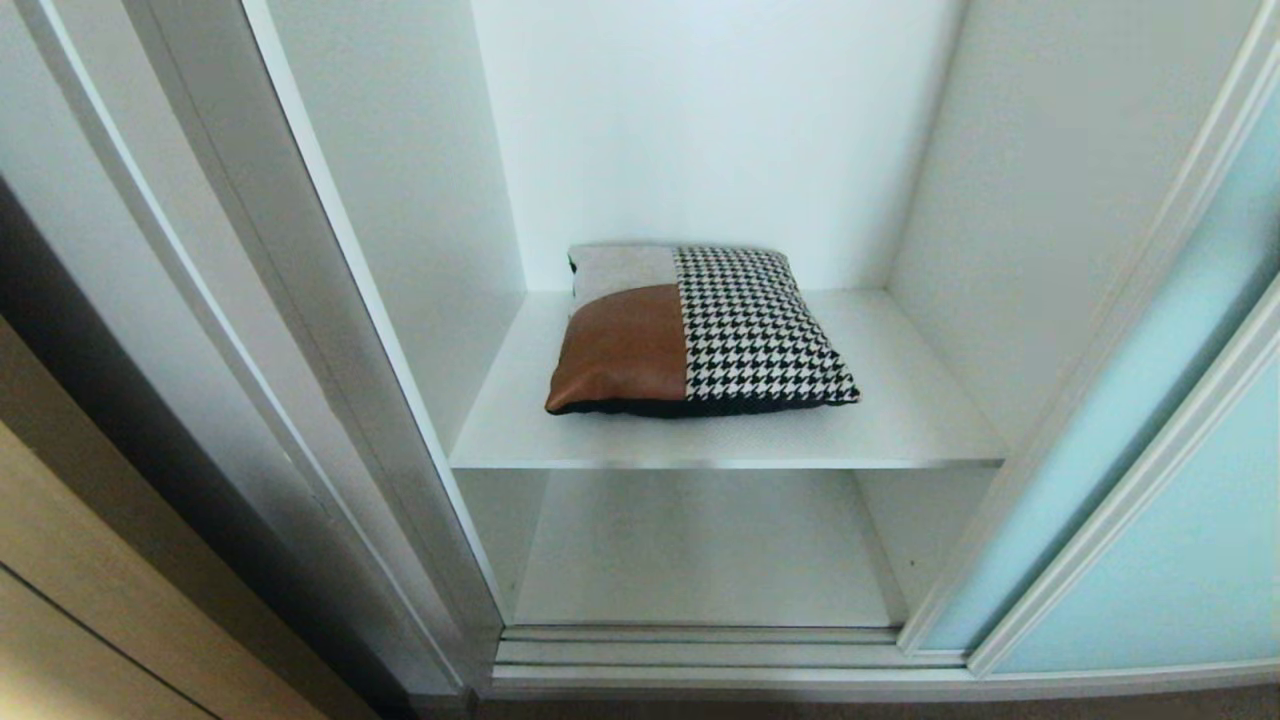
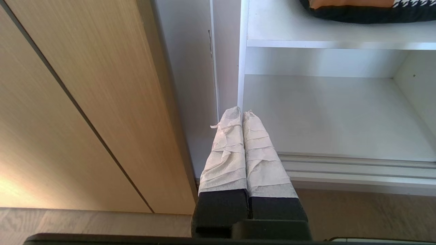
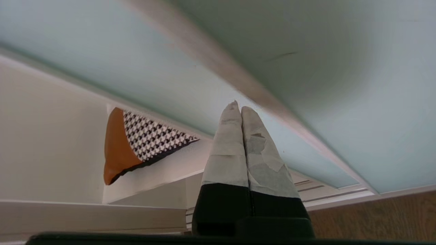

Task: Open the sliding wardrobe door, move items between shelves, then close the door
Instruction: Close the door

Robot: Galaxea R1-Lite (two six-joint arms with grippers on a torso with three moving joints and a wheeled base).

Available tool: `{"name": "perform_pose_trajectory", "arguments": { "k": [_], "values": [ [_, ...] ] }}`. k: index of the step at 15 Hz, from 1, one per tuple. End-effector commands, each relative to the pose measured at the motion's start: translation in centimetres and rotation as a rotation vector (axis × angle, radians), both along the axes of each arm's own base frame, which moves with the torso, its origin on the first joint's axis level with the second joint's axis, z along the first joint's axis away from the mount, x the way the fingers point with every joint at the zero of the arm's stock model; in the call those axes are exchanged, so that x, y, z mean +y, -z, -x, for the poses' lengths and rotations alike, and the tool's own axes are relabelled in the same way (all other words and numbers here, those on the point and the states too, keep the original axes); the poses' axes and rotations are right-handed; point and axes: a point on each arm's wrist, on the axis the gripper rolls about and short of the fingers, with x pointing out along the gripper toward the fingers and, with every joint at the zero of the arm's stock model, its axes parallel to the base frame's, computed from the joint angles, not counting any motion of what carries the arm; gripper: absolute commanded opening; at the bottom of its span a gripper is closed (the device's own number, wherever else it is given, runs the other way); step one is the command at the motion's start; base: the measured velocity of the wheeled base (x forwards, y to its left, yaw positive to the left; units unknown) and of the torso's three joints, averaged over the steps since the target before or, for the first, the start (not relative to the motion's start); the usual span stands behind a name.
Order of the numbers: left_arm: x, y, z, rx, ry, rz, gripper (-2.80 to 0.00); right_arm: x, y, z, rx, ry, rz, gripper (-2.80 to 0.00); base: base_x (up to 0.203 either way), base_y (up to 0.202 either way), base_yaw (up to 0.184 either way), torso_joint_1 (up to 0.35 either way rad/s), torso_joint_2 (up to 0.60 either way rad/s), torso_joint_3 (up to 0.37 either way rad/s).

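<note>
While its taped fingers (image 3: 235,143) are pressed flat together with nothing between them, the right gripper (image 3: 241,110) sits at the lower centre of its wrist view, pointing toward the frosted aqua sliding wardrobe door (image 3: 306,68) and the pale frame bar that crosses the frame diagonally. The left gripper (image 2: 242,114) is likewise clenched and empty, low in its own view, near the wardrobe's left post and the floor track.

The risk I see: with the jaws shut, any reach for the cushion (image 1: 700,330) would only nudge it backward on the shelf, so they must spread first. The right arm is also close to the door's edge; a careless swing into the opening could clip the frame or push the panel partway back across the compartment.

In the right wrist view the cushion lies left of the fingers, well apart. From the head camera it rests flat at the centre on the upper shelf (image 1: 900,420), with the lower shelf (image 1: 700,560) beneath and the door at the right edge.
</note>
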Motion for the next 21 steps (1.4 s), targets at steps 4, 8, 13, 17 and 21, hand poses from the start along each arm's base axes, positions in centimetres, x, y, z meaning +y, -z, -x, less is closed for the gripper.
{"name": "perform_pose_trajectory", "arguments": {
  "k": [4,8,13,17,21],
  "values": [
    [0.0,0.0,0.0,0.003,-0.001,0.0,-2.8,2.2,-0.7,1.7,-0.016,-0.011,0.016,-2.8,0.0,0.0,0.0,0.0,0.0,0.0],
    [0.0,0.0,0.0,0.003,-0.001,0.0,-2.8,2.7,-1.1,2.7,-0.034,-0.002,0.042,-2.8,0.0,0.0,0.0,0.0,0.0,0.0],
    [0.0,0.0,0.0,0.003,-0.001,0.0,-2.8,2.7,-1.2,3.4,-0.041,0.006,0.087,-2.8,0.0,0.0,0.0,0.0,0.0,0.0],
    [0.0,0.0,0.0,0.003,-0.001,0.0,-2.8,0.8,-0.6,3.9,-0.021,0.07,0.088,-2.8,0.0,0.0,0.0,0.0,0.0,0.0],
    [0.0,0.0,0.0,0.003,-0.001,0.0,-2.8,-0.3,0.3,4.2,0.005,0.093,0.105,-2.8,0.0,0.0,0.0,0.0,0.0,0.0]
  ]
}}
